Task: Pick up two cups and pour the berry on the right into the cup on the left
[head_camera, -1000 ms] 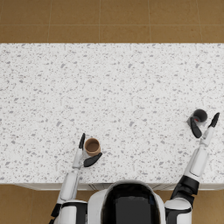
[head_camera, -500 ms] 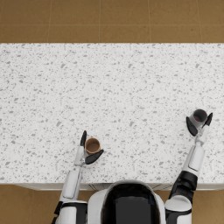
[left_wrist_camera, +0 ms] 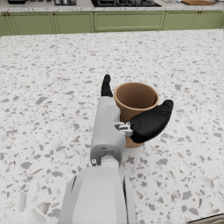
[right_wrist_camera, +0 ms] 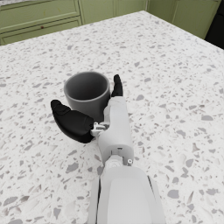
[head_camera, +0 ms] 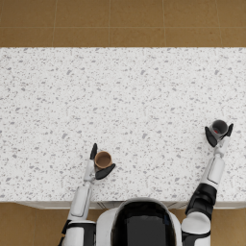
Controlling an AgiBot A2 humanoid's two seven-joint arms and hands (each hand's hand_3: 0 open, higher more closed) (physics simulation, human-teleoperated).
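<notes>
While both cups stand upright on the white speckled stone surface (head_camera: 125, 96), the brown paper-like cup (head_camera: 103, 159) looks empty in the left wrist view; the grey cup's (head_camera: 219, 127) contents cannot be made out. Left hand (head_camera: 98, 163) is open around the brown cup. Right hand (head_camera: 217, 135), now moved in from beside the grey cup, brackets it with fingers spread; contact is unclear.

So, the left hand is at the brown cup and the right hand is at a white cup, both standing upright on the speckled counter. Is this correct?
Not quite: the cup at the right hand is grey, not white, as the right wrist view shows. The rest holds: the left hand is at the brown cup, and both cups stand upright on the speckled counter.
</notes>
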